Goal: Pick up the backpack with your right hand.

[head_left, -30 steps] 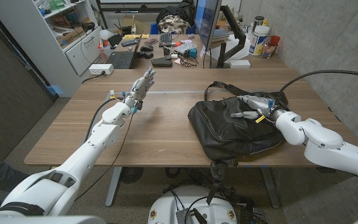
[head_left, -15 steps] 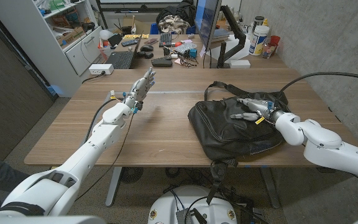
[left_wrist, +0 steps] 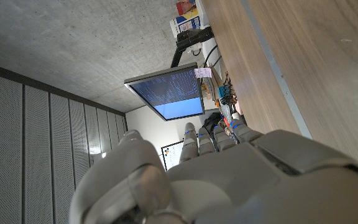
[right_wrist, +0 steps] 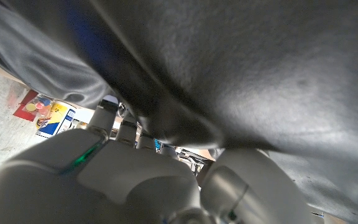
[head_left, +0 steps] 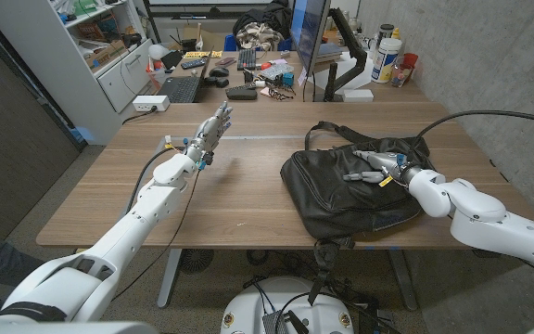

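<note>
At the far left stands a white shelf unit [head_left: 109, 51] with a dark keyboard [head_left: 182, 88] on the cluttered desk beside it. The left hand [head_left: 213, 127] is raised over the wooden counter [head_left: 239, 181], its fingers straight and close together, holding nothing; its arm reaches in from the lower left with a cable running along it. In the left wrist view the same hand [left_wrist: 229, 168] points toward a lit monitor [left_wrist: 166, 93]. Bare counter lies between this hand and the black backpack [head_left: 341, 190], which lies slumped on the counter's right half, its strap [head_left: 327, 130] looping up at the back. The right hand [head_left: 378, 165] rests on top of the backpack, fingers stretched out across the fabric; whether they pinch any of it cannot be told. In the right wrist view the dark fabric [right_wrist: 241, 68] presses close over the fingers [right_wrist: 107, 112]. Behind, a monitor on an arm [head_left: 311, 42] and bottles [head_left: 387, 56] stand well apart from the bag.
</note>
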You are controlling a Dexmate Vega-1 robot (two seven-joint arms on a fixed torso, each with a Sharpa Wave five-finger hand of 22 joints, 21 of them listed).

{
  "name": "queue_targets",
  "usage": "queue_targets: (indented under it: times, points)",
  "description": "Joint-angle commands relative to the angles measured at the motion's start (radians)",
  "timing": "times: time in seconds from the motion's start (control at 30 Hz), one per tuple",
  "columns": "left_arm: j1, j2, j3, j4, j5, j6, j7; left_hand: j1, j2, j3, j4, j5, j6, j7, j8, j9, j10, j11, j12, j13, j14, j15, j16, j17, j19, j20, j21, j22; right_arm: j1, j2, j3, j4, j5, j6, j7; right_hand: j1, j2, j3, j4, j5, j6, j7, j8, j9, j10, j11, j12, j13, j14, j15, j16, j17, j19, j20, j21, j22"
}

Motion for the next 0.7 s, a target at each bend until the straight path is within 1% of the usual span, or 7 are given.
queue_targets:
  times: [0.03, 0.13, 0.23, 0.5, 0.63, 0.67, 0.7]
  points:
    - [0.010, 0.005, -0.004, -0.020, -0.003, 0.008, 0.009, 0.006, 0.004, -0.008, 0.003, -0.003, 0.011, -0.002, 0.003, 0.001, 0.001, -0.001, 0.005, 0.005, 0.002, -0.002, 0.009, 0.002, -0.005, 0.005, 0.007, 0.003, 0.027, 0.007, -0.029, 0.005, -0.037, -0.022, 0.043, 0.068, 0.030, 0.018, -0.017, 0.008, 0.044, -0.017, 0.016, 0.006, 0.053, -0.017, 0.024, 0.010, 0.078, -0.030, 0.016, 0.009, 0.100, -0.032, 0.022, 0.002]
    - [0.013, 0.006, -0.004, -0.025, -0.003, 0.008, 0.012, 0.006, 0.005, -0.008, 0.003, -0.003, 0.011, -0.002, 0.003, 0.001, 0.001, -0.002, 0.005, 0.005, 0.003, -0.003, 0.010, 0.002, -0.004, 0.006, 0.007, 0.003, 0.032, 0.008, -0.032, 0.004, -0.045, -0.022, 0.050, 0.126, 0.046, 0.035, -0.029, 0.006, 0.077, -0.030, 0.026, 0.010, 0.088, -0.033, 0.040, 0.017, 0.138, -0.050, 0.026, 0.010, 0.156, -0.072, 0.031, 0.003]
    - [0.017, 0.006, -0.006, -0.029, -0.004, 0.006, 0.016, 0.006, 0.005, -0.008, 0.003, -0.003, 0.011, -0.002, 0.003, 0.001, 0.001, -0.002, 0.005, 0.005, 0.003, -0.002, 0.009, 0.002, -0.004, 0.006, 0.007, 0.003, 0.038, 0.008, -0.036, 0.006, -0.050, -0.017, 0.057, 0.165, 0.053, 0.045, -0.032, 0.002, 0.099, -0.043, 0.032, 0.014, 0.103, -0.044, 0.048, 0.023, 0.176, -0.072, 0.029, 0.013, 0.218, -0.094, 0.045, 0.004]
    - [0.025, 0.005, -0.010, -0.038, -0.010, 0.003, 0.024, 0.007, 0.005, -0.008, 0.003, -0.003, 0.013, -0.003, 0.003, 0.002, 0.004, -0.002, 0.005, 0.005, 0.003, -0.002, 0.009, 0.002, -0.003, 0.007, 0.008, 0.003, 0.055, 0.020, -0.053, 0.017, -0.075, -0.015, 0.085, 0.236, 0.069, 0.065, -0.041, -0.001, 0.143, -0.064, 0.047, 0.022, 0.118, -0.056, 0.058, 0.030, 0.204, -0.091, 0.027, 0.017, 0.258, -0.126, 0.048, 0.004]
    - [0.028, 0.005, -0.010, -0.042, -0.010, 0.004, 0.029, 0.007, 0.005, -0.008, 0.003, -0.004, 0.013, -0.004, 0.003, 0.002, 0.004, -0.001, 0.005, 0.005, 0.002, -0.002, 0.009, 0.002, -0.003, 0.008, 0.008, 0.003, 0.055, 0.030, -0.057, 0.030, -0.088, -0.012, 0.069, 0.302, 0.095, 0.088, -0.041, -0.005, 0.175, -0.081, 0.060, 0.032, 0.140, -0.072, 0.072, 0.038, 0.251, -0.115, 0.038, 0.026, 0.297, -0.163, 0.053, 0.005]
    - [0.028, 0.005, -0.010, -0.042, -0.010, 0.005, 0.029, 0.007, 0.005, -0.008, 0.003, -0.004, 0.013, -0.005, 0.003, 0.002, 0.004, -0.001, 0.005, 0.005, 0.002, -0.002, 0.009, 0.002, -0.003, 0.008, 0.008, 0.003, 0.054, 0.030, -0.056, 0.030, -0.088, -0.011, 0.069, 0.331, 0.102, 0.097, -0.043, -0.007, 0.196, -0.093, 0.069, 0.037, 0.158, -0.079, 0.082, 0.042, 0.278, -0.135, 0.047, 0.031, 0.316, -0.177, 0.057, 0.006]
    - [0.029, 0.005, -0.010, -0.043, -0.011, 0.005, 0.030, 0.007, 0.005, -0.008, 0.003, -0.004, 0.012, -0.004, 0.003, 0.002, 0.004, -0.001, 0.005, 0.005, 0.002, -0.002, 0.009, 0.002, -0.003, 0.008, 0.008, 0.003, 0.052, 0.031, -0.055, 0.033, -0.086, -0.008, 0.062, 0.343, 0.106, 0.099, -0.041, -0.009, 0.202, -0.092, 0.072, 0.041, 0.173, -0.085, 0.090, 0.045, 0.284, -0.137, 0.049, 0.035, 0.333, -0.189, 0.061, 0.007]
